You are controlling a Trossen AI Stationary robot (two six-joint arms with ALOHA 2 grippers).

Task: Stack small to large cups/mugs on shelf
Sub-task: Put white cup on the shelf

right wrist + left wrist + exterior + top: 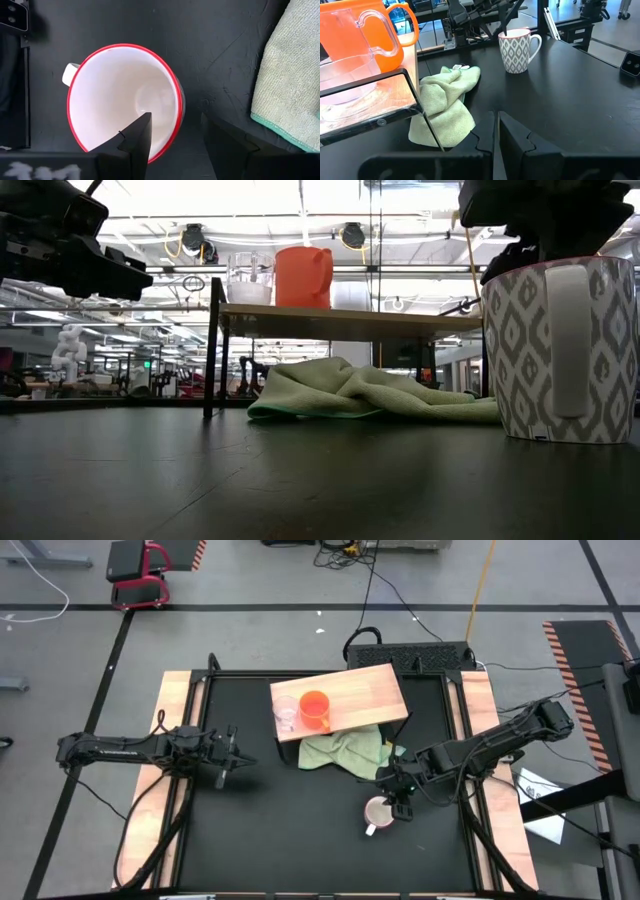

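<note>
Straddling the white mug's [125, 97] red rim, our right gripper [172, 135] stands spread, one finger inside. Orange mug [315, 708] and glass cup [286, 713] sit on the shelf [370, 690]; left gripper [232, 753] waits pressed together.

Robotics lab: black rubber-matted work table [300, 830] on grey concrete floor with black-and-orange hazard-striped tape [572, 658], loose black cables [385, 590], and an open hall with ceiling strip lights [300, 225] behind.

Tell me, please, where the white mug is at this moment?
In the high view, the white mug stands on the black table's right front, just before the green cloth, directly under the right gripper.
</note>
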